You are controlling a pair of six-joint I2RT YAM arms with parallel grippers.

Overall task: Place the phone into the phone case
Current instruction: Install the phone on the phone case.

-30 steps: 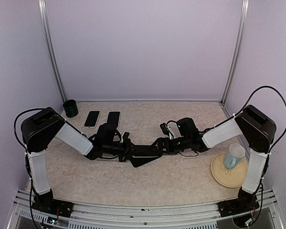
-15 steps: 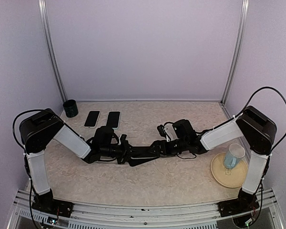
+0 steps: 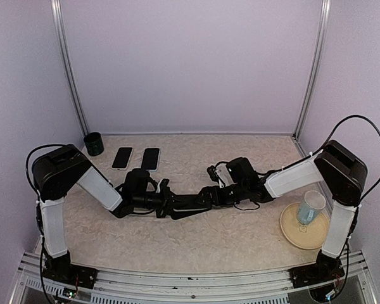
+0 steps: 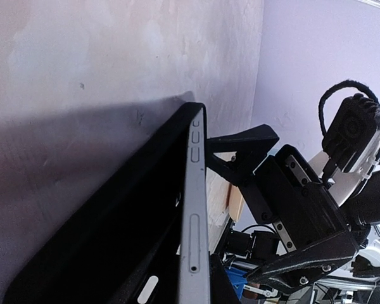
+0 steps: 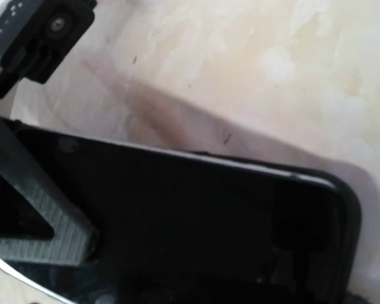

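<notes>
at frame centre the phone case (image 3: 187, 207), phone (image 4: 194, 244) lying against it, is clamped by the closed left end effector (image 3: 168, 202) and straddled by the open right end effector (image 3: 207, 196), two other phones (image 3: 121, 158) lying upper left.

- A cup (image 3: 94, 144) stands at the back left corner of the table (image 3: 196, 244).
- Just right of it lies a phone (image 3: 121, 158), with a second phone (image 3: 151, 158) beside that.
- At mid-table a third phone (image 4: 195, 253) lies on a case (image 3: 189, 204), between the left gripper (image 3: 171, 206) and the right gripper (image 3: 206, 196).
- A mug (image 3: 311, 207) stands on a plate (image 3: 291, 233) at the right edge.
</notes>
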